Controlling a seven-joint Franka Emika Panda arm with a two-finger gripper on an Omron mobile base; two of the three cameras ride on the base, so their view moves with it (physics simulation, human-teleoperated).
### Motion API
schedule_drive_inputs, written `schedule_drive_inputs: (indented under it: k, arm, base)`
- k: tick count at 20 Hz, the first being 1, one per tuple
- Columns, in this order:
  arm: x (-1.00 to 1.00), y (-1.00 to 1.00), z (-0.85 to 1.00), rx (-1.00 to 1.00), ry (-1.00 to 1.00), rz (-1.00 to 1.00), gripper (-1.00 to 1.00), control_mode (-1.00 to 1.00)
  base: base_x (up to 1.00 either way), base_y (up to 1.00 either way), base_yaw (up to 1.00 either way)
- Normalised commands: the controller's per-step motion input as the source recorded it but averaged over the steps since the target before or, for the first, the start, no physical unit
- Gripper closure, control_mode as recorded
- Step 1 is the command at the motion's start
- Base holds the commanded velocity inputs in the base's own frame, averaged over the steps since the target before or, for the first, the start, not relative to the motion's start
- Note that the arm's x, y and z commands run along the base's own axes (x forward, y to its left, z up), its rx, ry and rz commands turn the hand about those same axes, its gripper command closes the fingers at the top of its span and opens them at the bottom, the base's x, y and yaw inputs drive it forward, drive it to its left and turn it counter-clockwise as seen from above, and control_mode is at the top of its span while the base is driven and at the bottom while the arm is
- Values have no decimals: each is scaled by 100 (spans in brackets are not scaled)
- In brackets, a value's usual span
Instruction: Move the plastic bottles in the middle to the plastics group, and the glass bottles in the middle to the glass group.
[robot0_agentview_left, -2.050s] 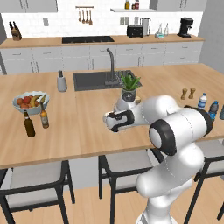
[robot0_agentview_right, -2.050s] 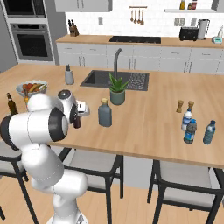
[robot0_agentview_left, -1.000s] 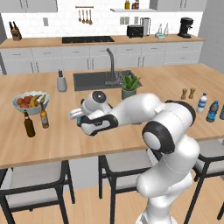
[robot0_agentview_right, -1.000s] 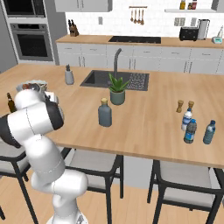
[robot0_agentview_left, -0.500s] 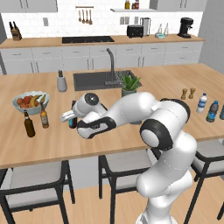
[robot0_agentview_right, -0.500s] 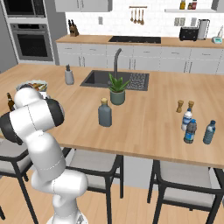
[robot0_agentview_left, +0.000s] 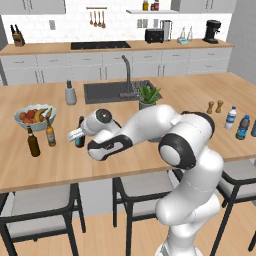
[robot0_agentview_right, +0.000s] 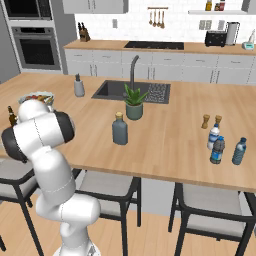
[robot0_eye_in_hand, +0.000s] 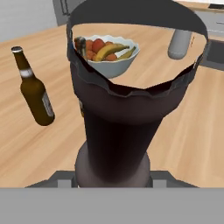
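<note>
My gripper (robot0_agentview_left: 77, 136) is shut on the slim dark-brown beer bottle (robot0_agentview_left: 80, 138), held low over the counter at the left. In the hand view this bottle (robot0_eye_in_hand: 116, 127) looms close and dark. Just left of it stands the glass group: a dark brown bottle (robot0_agentview_left: 33, 142) (robot0_eye_in_hand: 35, 94) and a smaller amber bottle (robot0_agentview_left: 50, 134). The grey-blue corked flask (robot0_agentview_right: 119, 129) stands mid-counter, in front of the plant. At the far right is the plastics group: a blue-capped clear bottle (robot0_agentview_right: 214, 135), a dark blue bottle (robot0_agentview_right: 216, 149) and a blue-tinted bottle (robot0_agentview_right: 239, 151).
A fruit bowl (robot0_agentview_left: 35, 116) (robot0_eye_in_hand: 107, 56) sits behind the glass group. A grey soap dispenser (robot0_agentview_left: 70, 93) stands by the sink (robot0_agentview_left: 105, 92). A potted plant (robot0_agentview_right: 134, 105) is in front of the sink. Wooden shakers (robot0_agentview_right: 205, 121) stand near the plastics. Stools line the counter's front edge.
The arm has swung left across the counter, carrying the beer bottle from the middle to beside the amber bottle. The grip has stayed shut on it.
</note>
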Motion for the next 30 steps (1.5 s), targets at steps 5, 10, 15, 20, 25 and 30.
schedule_drive_inputs:
  k: [5, 10, 15, 20, 25, 30]
  arm:
    - [8, 8, 0, 0, -1, 5, 100, -100]
    - [6, 2, -5, 0, -2, 3, 100, -100]
    - [8, 8, -5, 0, -5, 3, 100, -100]
    - [6, 8, 0, 0, -2, 3, 100, -100]
    - [0, 11, -7, 0, 0, 5, 100, -100]
    - [2, 1, -30, 0, 0, 3, 100, -100]
  base:
    - [0, 0, 0]
    - [0, 0, 0]
    - [0, 0, 0]
    - [0, 0, 0]
    - [0, 0, 0]
    - [0, 0, 0]
